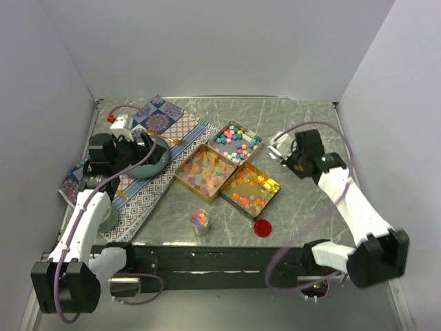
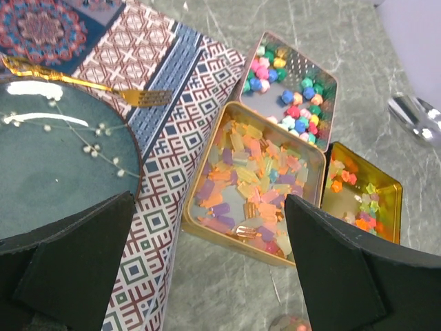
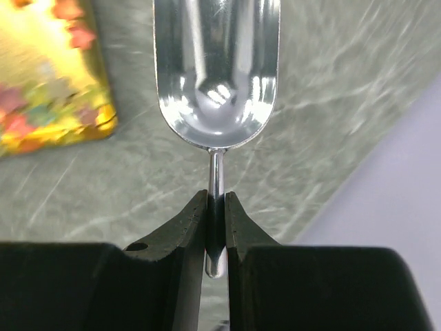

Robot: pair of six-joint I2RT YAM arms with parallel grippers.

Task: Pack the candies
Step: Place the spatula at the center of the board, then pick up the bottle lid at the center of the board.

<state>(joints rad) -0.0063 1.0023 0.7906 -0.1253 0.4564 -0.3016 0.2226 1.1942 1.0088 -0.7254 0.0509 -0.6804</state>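
Note:
Three open gold tins hold the candies: pastel beads [image 1: 238, 141] [image 2: 289, 89], translucent yellow-pink pieces [image 1: 205, 171] [image 2: 255, 172], and orange-red-yellow ones [image 1: 251, 190] [image 2: 358, 200]. A small clear cup [image 1: 200, 221] near the front also has candies in it. My right gripper [image 1: 295, 156] [image 3: 216, 196] is shut on the thin handle of a shiny metal scoop [image 1: 279, 146] [image 3: 216, 69]. The scoop's bowl is empty and sits just right of the tins. My left gripper [image 1: 136, 149] [image 2: 209, 207] hangs open above the plate's edge, left of the tins, with nothing between its fingers.
A teal plate [image 1: 155, 164] [image 2: 55, 172] and a gold fork [image 2: 103, 89] lie on a patterned placemat [image 1: 148, 196] at the left. A red round disc [image 1: 262, 227] lies right of the cup. Grey walls close in the table on three sides.

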